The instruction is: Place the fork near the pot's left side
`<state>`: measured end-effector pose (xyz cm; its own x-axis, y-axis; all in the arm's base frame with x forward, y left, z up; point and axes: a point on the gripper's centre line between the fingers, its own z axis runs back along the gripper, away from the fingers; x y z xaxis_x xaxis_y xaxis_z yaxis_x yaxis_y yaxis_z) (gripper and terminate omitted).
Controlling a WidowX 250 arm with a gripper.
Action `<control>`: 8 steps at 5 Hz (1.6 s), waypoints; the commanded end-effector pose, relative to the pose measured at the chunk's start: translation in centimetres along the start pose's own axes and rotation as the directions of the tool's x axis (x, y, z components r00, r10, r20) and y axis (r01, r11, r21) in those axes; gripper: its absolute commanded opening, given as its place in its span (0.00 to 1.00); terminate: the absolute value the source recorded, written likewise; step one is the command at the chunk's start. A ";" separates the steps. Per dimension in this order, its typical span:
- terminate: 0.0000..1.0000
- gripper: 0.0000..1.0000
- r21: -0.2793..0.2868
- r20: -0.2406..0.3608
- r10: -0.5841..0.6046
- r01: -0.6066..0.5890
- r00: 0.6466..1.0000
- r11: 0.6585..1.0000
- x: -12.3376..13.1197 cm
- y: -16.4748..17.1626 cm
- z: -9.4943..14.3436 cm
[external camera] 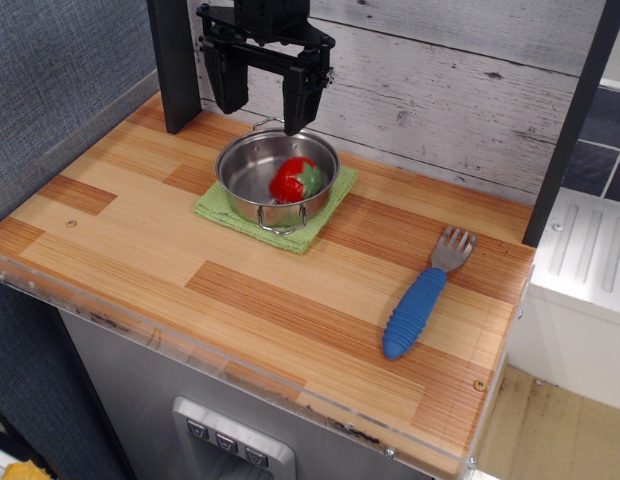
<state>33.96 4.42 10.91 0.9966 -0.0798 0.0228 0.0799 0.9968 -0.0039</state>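
The fork lies flat on the wooden table at the right, blue ribbed handle toward the front, grey tines toward the back. The shiny steel pot stands on a green cloth at the back middle, with a red strawberry toy inside it. My black gripper hangs above the pot's far rim, fingers spread apart and empty. It is far to the left of the fork.
A black post stands at the back left and another black post at the right edge. A grey plank wall runs behind the table. Bare wood lies left of the pot. The table's front edge has a clear plastic lip.
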 end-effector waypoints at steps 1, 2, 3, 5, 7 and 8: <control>0.00 1.00 0.000 0.000 0.000 0.000 1.000 1.000 0.0 0.0 0.0; 0.00 1.00 -0.008 0.058 0.010 -0.010 0.998 1.000 0.3 -4.7 -1.0; 0.00 1.00 -0.019 0.065 -0.045 0.046 0.997 0.999 0.3 -9.4 -2.7; 0.00 1.00 0.005 0.013 -0.106 0.106 0.994 0.994 -0.1 -14.0 -6.4; 0.00 1.00 0.000 -0.073 -0.098 0.098 0.993 0.995 -1.3 -15.1 -10.2; 0.00 0.00 0.016 -0.099 -0.130 0.132 0.987 0.991 -1.9 -15.4 -11.1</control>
<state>31.71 -10.77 0.19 0.9760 -0.2068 -0.0679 0.2081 0.9780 0.0133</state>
